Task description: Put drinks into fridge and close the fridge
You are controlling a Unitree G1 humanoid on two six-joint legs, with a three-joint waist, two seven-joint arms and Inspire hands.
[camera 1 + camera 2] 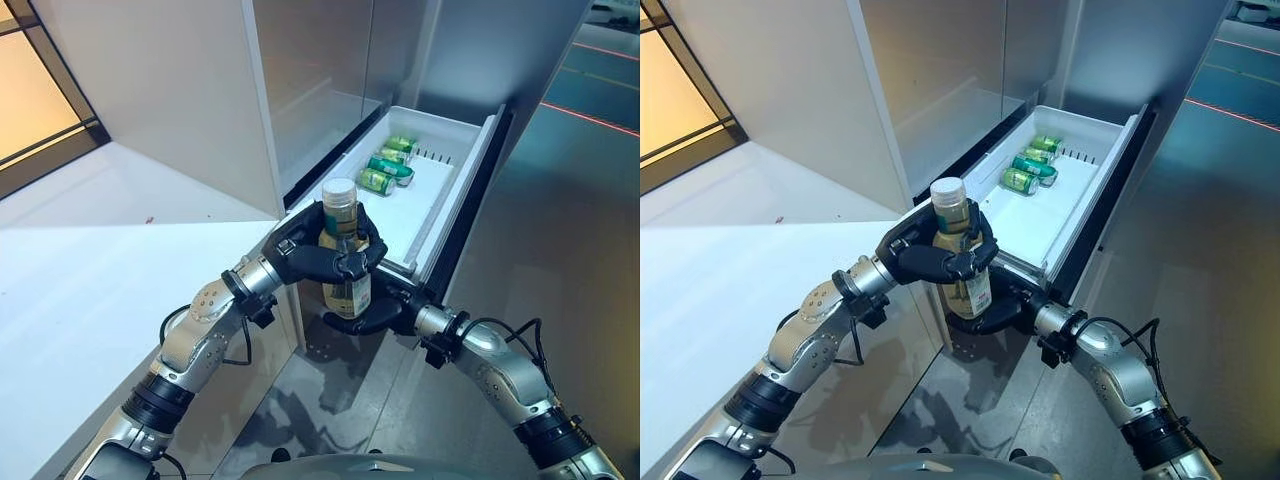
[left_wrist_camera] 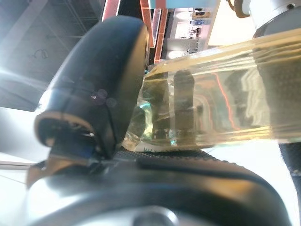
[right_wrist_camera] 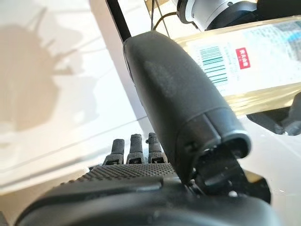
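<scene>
1. Bottle (image 1: 345, 262) upright, near the front lip of the open fridge drawer (image 1: 440, 225).
2. Left hand (image 1: 320, 255) wrapped around its neck; right hand (image 1: 368, 315) cups the base.
3. Free drawer floor lies far-right of bottle; cans (image 1: 388, 166) at far end.

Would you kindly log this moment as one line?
bottle: upright, before open drawer | left hand: gripping neck | right hand: under base | cans: in drawer

Bright even light is filling the head views; warm glow is showing upper left. Glare is washing the bottle (image 2: 221, 94) in the left wrist view; shadows are falling on the floor (image 1: 330, 400).
</scene>
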